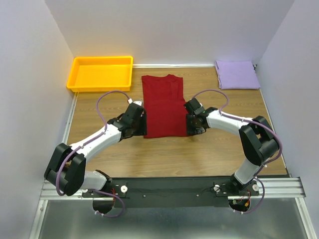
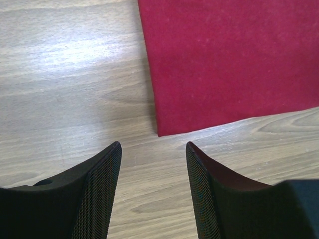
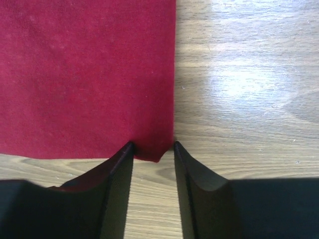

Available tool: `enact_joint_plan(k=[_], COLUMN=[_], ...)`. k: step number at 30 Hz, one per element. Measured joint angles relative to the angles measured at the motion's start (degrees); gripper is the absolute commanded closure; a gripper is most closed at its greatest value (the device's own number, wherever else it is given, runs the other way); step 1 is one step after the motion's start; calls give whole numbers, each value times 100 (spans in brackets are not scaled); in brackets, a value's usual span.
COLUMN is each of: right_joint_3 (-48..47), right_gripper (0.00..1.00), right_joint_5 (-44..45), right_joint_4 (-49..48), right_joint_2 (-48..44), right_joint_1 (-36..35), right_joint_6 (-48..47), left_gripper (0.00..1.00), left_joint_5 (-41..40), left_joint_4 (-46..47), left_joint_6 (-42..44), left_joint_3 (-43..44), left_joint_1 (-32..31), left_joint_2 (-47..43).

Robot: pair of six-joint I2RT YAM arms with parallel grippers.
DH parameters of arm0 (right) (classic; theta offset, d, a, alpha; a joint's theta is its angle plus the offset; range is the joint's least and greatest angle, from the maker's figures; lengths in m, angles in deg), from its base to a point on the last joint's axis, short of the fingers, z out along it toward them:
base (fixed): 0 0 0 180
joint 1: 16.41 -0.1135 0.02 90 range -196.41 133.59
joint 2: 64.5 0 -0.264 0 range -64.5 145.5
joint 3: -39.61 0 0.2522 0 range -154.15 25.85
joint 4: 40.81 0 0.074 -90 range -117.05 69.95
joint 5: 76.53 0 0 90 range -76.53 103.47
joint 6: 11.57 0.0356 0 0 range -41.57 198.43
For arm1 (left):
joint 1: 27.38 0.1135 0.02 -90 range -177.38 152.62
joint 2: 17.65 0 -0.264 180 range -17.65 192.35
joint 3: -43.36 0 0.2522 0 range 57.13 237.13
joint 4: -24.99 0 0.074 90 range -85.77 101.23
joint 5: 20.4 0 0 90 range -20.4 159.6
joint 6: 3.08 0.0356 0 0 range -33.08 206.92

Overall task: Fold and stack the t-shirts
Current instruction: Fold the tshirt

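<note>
The deep red t-shirt [image 1: 163,104] lies flat in the middle of the table, folded into a long rectangle with the collar at the far end. My left gripper [image 1: 141,132] is open just short of its near left corner; in the left wrist view the gripper [image 2: 153,145] is over bare wood and the shirt [image 2: 229,64] is ahead. My right gripper [image 1: 190,130] is open at the near right corner; in the right wrist view the gripper [image 3: 153,144] has the shirt [image 3: 84,74] corner between its fingertips. The lavender t-shirt [image 1: 237,74] lies folded at the far right.
A yellow-orange tray [image 1: 102,59] stands at the far left against the back wall. White walls close in the table on the left, back and right. Bare wood lies between the red shirt and the arm bases.
</note>
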Motion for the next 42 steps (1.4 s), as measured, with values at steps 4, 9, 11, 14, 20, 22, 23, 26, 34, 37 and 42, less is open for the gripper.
enact_joint_plan(k=[4,9,11,14,20,22,23,26,34,37,42], right_joint_3=[-13,-13,-4,9,17,17,17,17,26,26,55], right_gripper=[89,99,99,99,99,99,99,99,99,99,99], right_joint_5=[-15,-9,-7,-2,0,2,2,7,44,46,44], right_joint_4=[-52,-133,-136,-149,-166,-168,-168,-173,-184,-184,-205], right_joint_2=[39,46,33,22,13,13,13,13,7,7,-24], right_joint_1=[-9,-42,-46,-57,-81,-85,-85,-92,-96,-96,-98], right_joint_6=[-2,-59,-63,-72,-116,-131,-140,-162,-173,-181,-245], left_gripper=[38,38,38,40,46,47,47,47,69,90,100], left_joint_5=[0,4,2,4,2,4,4,9,4,28,85], left_joint_4=[-2,-59,-94,-133,-306,-339,-341,-376,-463,-431,-409], left_joint_6=[0,-2,-7,-24,-57,-61,-63,-63,-76,-127,-186], left_joint_3=[2,122,201,356,664,739,754,765,968,999,1021], left_joint_1=[-17,-44,-52,-79,-144,-153,-160,-236,-437,-492,-538], left_joint_2=[160,505,619,833,1322,1462,1519,1696,1958,1996,2009])
